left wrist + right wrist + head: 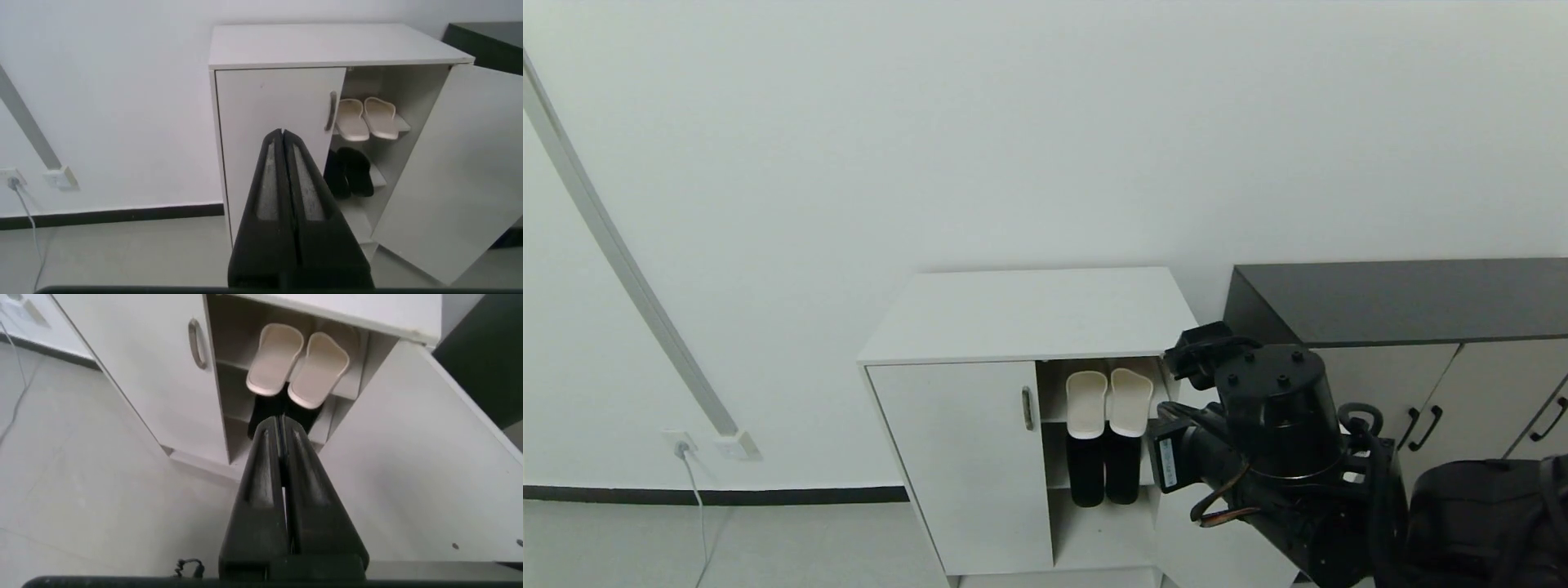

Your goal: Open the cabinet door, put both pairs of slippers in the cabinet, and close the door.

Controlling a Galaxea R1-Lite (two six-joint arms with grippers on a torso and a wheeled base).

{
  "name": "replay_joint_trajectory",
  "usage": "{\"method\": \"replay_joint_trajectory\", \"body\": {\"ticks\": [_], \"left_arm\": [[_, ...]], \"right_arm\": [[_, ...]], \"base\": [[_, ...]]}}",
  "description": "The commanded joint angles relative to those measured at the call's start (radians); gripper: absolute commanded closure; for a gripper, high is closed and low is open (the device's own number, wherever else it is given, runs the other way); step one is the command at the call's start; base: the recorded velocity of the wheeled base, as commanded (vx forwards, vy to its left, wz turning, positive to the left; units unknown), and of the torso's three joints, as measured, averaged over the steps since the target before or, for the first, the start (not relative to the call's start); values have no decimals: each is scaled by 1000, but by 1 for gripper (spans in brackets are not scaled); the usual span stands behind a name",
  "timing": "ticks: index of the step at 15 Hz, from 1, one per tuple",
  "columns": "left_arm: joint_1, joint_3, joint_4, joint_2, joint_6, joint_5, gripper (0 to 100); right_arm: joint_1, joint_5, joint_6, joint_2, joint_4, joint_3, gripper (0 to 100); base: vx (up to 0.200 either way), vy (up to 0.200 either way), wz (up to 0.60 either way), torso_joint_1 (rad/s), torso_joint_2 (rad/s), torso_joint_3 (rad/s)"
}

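- jaws of the left gripper (283, 132) are pressed flat together and grip nothing; it hangs in front of the closed left door (261, 98) of the white two-door cabinet (1029, 314), well apart from it.
- jaws of the right gripper (283, 418) are also closed tight and empty; it points at the cabinet's open right half, apart from the shelves.
- the cabinet stands against the wall; its right door (478, 163) is swung wide open, and the left door carries a slim metal handle (1027, 408).
- a pair of flat white slippers (1109, 402) lies side by side on the upper shelf, its ends jutting over the edge.
- a pair of black slippers (1104, 469) sits on the shelf just below.
- a dark-topped sideboard (1396, 302) stands just beside the cabinet, on the robot's right.
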Motion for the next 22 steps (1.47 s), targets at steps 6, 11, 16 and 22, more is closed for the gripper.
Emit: {"method": "replay_joint_trajectory", "body": {"ticks": [6, 11, 16, 22], "left_arm": [[0, 0, 1, 1, -2, 0, 100], [2, 0, -1, 1, 0, 0, 100], [0, 0, -1, 1, -2, 0, 100], [0, 0, -1, 1, 0, 0, 100]], "right_arm": [[-9, 3, -12, -36, 1, 15, 100], [-58, 4, -12, -35, -1, 20, 100], [-113, 24, -16, -32, -6, 20, 100], [-258, 121, -36, 16, 5, -62, 100]], "base": [[0, 0, -400, -2, 2, 0], [0, 0, -480, 7, 3, -1], [-80, 0, 0, 1, 0, -1], [-100, 0, 0, 3, 1, -2]]}}
